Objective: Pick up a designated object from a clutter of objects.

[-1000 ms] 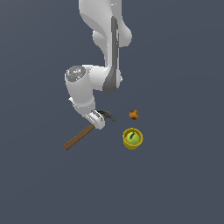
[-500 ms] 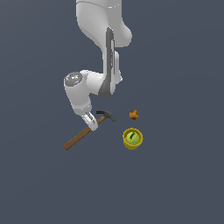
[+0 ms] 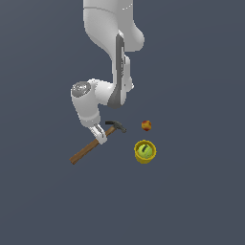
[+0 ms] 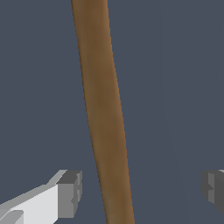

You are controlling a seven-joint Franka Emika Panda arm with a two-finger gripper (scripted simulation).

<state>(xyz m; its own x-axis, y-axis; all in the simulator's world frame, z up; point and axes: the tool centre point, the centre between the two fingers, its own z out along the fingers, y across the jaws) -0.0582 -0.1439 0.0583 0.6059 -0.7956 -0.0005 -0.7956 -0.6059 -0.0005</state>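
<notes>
Gripper (image 3: pixel 101 135) down low over hammer (image 3: pixel 88 150), at the handle stretch near the head. Jaws spread wide, released, gripping nothing. In wrist view, gripper (image 4: pixel 140 192) with one pale fingertip (image 4: pixel 69 194) on one side of the handle and a dark fingertip (image 4: pixel 213 187) on the other, both clear of the wood. Hammer handle (image 4: pixel 105 113) passing between the jaws, nearer the pale fingertip, visible gaps either side, wider gap toward the dark one. Contact with floor: cannot tell from wrist view.

Hammer lying flat on grey floor (image 3: pixel 191 201), handle running diagonally away from the jaws toward the exterior view's left, dark head just beyond the jaws toward the exterior view's right. Head not seen in wrist view.

Fruit (image 3: pixel 147 125) past the hammer head, well apart from the jaws, on the exterior view's right. Cup (image 3: pixel 145 151) with green ball (image 3: pixel 147 151) inside, also on that side, just beside the fruit, not touching it, apart from the hammer. Neither between the jaws.

Arm (image 3: pixel 112 57) bending down from above, white, wrist directly over the handle.
</notes>
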